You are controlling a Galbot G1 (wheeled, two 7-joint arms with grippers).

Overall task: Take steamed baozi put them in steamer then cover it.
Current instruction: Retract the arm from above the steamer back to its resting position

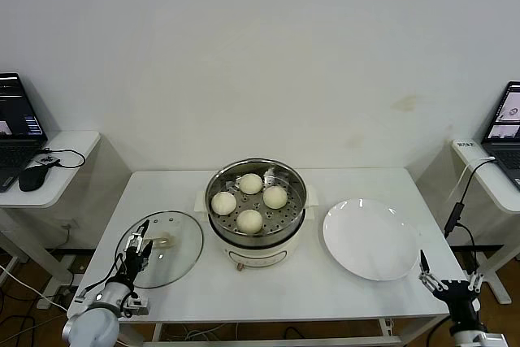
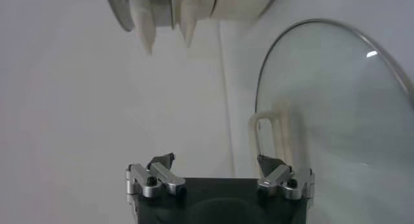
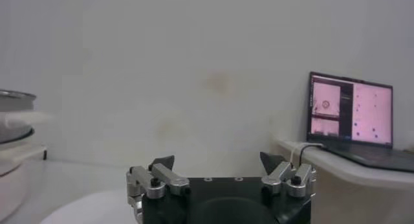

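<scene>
Four steamed baozi (image 1: 250,198) sit on the perforated tray inside the steamer (image 1: 256,237), mid-counter (image 1: 268,290). A glass lid (image 1: 168,253) lies flat to its left, an empty white plate (image 1: 371,239) to its right. The left gripper (image 1: 136,248) hovers at the lid's near edge, jaws apart; the right gripper (image 1: 449,283) waits near the counter's right corner, jaws apart.

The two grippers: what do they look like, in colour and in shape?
Both the left gripper and the right gripper have a black body, silver metal finger links joined by dark screws, and dark pointed fingertips. In the head view the left arm's wrist section is light grey.
</scene>
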